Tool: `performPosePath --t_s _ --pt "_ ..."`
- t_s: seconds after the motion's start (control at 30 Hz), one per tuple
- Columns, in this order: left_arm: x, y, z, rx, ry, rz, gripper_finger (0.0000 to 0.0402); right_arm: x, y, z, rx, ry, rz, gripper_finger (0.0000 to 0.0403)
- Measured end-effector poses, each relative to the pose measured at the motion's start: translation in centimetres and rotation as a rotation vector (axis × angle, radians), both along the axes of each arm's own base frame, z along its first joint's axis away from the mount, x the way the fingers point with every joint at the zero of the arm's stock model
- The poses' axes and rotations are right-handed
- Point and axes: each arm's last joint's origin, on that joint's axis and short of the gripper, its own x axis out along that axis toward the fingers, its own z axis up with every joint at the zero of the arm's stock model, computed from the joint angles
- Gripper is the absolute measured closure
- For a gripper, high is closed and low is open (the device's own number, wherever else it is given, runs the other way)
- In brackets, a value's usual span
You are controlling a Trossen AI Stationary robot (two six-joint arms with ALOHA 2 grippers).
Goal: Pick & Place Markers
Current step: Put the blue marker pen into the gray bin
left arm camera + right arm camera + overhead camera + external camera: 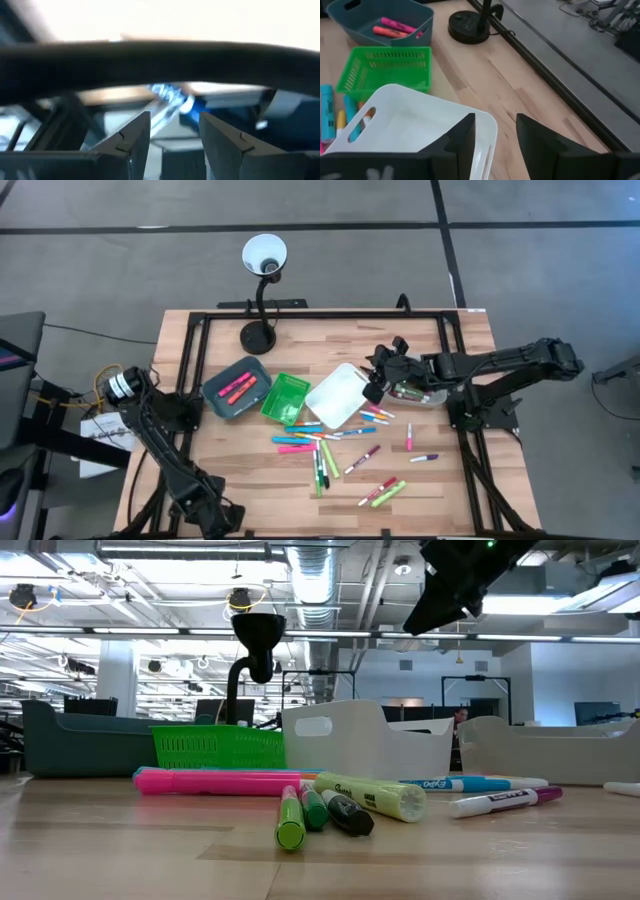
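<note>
Lying loose on the wooden table [240, 480], the markers [325, 450] are scattered just in front of the white bin [335, 395], fanning from the bin's front edge toward the table's near side; a few more sit inside the teal bin [235, 388], which is left of the green basket [284, 398] on the white bin's left. Each marker is a short, stiff plastic cylinder with a cap, in pink, green, blue, purple and yellow-green. I judge them very light, rigid, smooth and inclined to roll, so a pinch across the middle of the barrel, fingers square to its length, should hold best; several lie touching or crossing, so a marker lying apart is the safer pick.

The white bin is smooth, thin-walled plastic with rounded corners and a handle slot; the green basket is an open lattice; the teal bin is opaque with rounded walls. A black gooseneck lamp [262, 270] stands behind the white bin.

The right gripper [385, 375] hovers over the white bin's right rim, its fingers spread with nothing between them. The left gripper [175, 137] is moving at the table's near left corner, well away from the white bin, fingers likewise apart and empty.
</note>
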Motion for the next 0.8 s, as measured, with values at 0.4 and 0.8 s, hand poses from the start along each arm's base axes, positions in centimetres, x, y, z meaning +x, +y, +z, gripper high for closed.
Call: performPosePath --t_s 0.4,0.8 --pt "-1.0 -1.6 -2.8 0.058 0.000 -0.048 0.0236 0.1 -0.5 0.1 0.027 -0.017 -0.005 0.0276" --pt "-0.4 -1.9 -4.7 0.164 -0.140 -0.090 0.0253 0.2 -0.4 0.2 0.028 -0.039 -0.003 0.0276"
